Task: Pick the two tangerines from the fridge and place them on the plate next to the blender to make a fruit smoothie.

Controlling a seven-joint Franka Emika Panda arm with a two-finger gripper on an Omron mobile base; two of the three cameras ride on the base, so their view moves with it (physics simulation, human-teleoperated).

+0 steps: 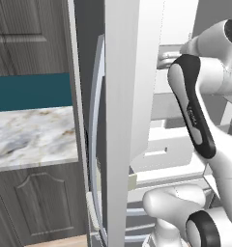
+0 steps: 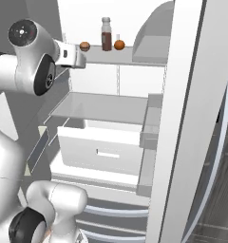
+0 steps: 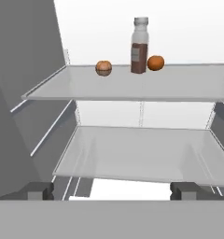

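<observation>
The fridge stands open, with a white inside and grey shelves. Two tangerines rest on its upper shelf: one to the left and one to the right. My gripper is open and holds nothing. It sits in front of the shelves, well short of the fruit and higher than the upper shelf. In the right base view my hand is at the left end of the upper shelf, close to the left tangerine. The plate and the blender are out of view.
A bottle with brown contents stands between the tangerines, close to the right one. A lower shelf and a white drawer lie below. The open fridge door stands at the right. A marble counter lies left of the fridge.
</observation>
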